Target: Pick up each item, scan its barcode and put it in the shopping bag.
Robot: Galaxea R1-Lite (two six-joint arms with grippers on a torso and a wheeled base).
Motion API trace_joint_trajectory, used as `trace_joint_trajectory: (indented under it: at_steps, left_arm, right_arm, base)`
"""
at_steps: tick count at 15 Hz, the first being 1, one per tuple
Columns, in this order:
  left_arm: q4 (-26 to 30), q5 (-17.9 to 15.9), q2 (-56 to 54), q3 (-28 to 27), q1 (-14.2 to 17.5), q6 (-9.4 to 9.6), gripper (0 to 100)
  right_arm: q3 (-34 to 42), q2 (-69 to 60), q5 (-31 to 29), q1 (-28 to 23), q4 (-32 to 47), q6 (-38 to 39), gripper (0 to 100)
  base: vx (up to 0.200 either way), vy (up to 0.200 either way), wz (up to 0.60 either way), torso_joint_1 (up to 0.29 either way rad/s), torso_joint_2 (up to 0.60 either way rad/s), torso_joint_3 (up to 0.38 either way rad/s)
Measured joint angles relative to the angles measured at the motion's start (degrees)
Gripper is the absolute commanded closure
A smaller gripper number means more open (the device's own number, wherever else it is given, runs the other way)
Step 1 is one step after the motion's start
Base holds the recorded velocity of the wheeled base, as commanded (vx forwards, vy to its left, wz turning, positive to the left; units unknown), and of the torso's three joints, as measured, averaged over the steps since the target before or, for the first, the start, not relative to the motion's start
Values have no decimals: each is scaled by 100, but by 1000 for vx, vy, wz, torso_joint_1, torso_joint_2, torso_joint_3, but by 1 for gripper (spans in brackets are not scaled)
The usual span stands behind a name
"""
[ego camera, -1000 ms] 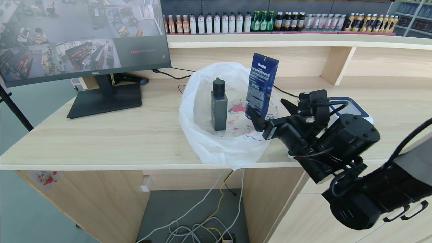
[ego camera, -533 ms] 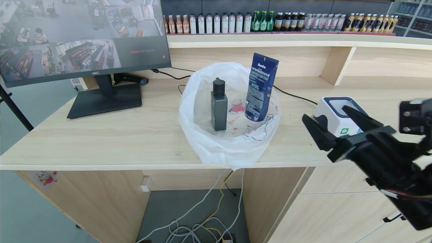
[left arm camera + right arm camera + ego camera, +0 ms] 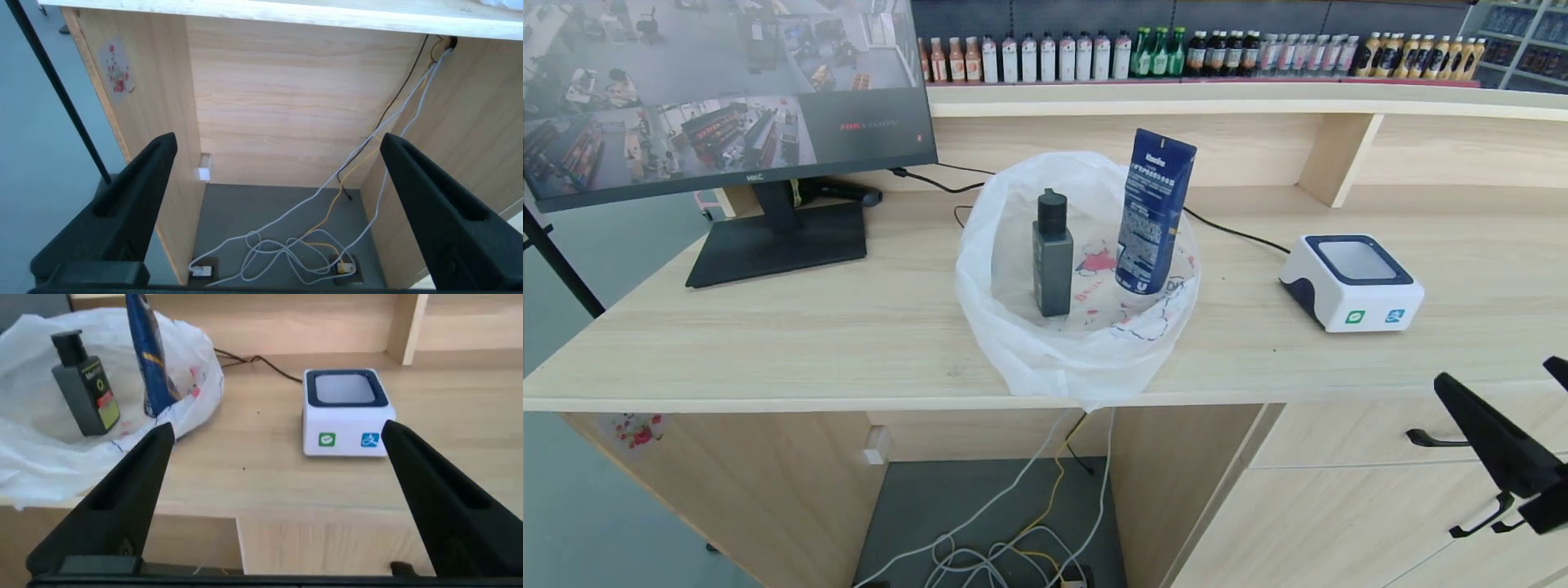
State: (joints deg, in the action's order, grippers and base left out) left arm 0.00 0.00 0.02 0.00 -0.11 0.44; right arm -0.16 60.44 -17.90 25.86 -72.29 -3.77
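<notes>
A white shopping bag (image 3: 1078,343) lies open on the wooden counter (image 3: 849,327). Inside it stand a dark grey bottle (image 3: 1053,253) and a tall blue tube (image 3: 1153,211), both upright. To the right of the bag sits a white barcode scanner (image 3: 1352,282). My right gripper (image 3: 1494,369) is open and holds nothing, low at the counter's front right, apart from everything. Its wrist view looks across the counter at the bag (image 3: 33,457), the bottle (image 3: 86,388), the tube (image 3: 151,359) and the scanner (image 3: 347,412). My left gripper (image 3: 278,143) is open below the counter edge.
A monitor (image 3: 719,90) on a black stand fills the counter's left rear, with a black handheld device (image 3: 837,190) behind it. Cables (image 3: 1013,539) hang under the counter and pile on the floor (image 3: 278,253). Drawer handles (image 3: 1429,441) are on the cabinet front. Bottles (image 3: 1192,53) line the back shelf.
My right gripper has drawn back from beside the blue tube, moving right and out past the counter's front edge. The scanner it covered now shows. The tube and bottle stay upright in the bag.
</notes>
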Motion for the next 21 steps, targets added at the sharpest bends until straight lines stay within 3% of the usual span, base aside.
trace_joint_trajectory:
  at_steps: [6,9,11,13,15,17,20,21]
  left_arm:
    - [0,0,0,0,0,-1,0]
    - [0,0,0,0,1,0,0]
    - [0,0,0,0,4,0,0]
    - [0,0,0,0,4,0,0]
    - [0,0,0,0,1,0,0]
    - [0,0,0,0,0,-6,0]
    - [0,0,0,0,1,-17,0]
    - [0,0,0,0,1,-17,0]
  right_arm:
    - [9,-3121,310,160,5021,-151,0]
    - [-77,-4680,438,222,7125,-217,0]
    - [-144,-5176,848,330,7231,-233,0]
    - [-102,-5421,1838,496,7234,-241,0]
    - [-24,-5521,1904,488,7222,-68,0]
    - [-2,-5510,1830,-122,7216,115,0]
    - [6,-5493,1794,-1986,7218,156,0]
    - [6,-5532,1816,-2393,7218,167,0]
  base:
    - [0,0,0,0,0,0]
    - [0,0,0,0,0,0]
    - [0,0,0,0,0,0]
    - [0,0,0,0,0,0]
    - [0,0,0,0,0,0]
    - [0,0,0,0,0,0]
    - [0,0,0,0,0,0]
    - [0,0,0,0,0,0]
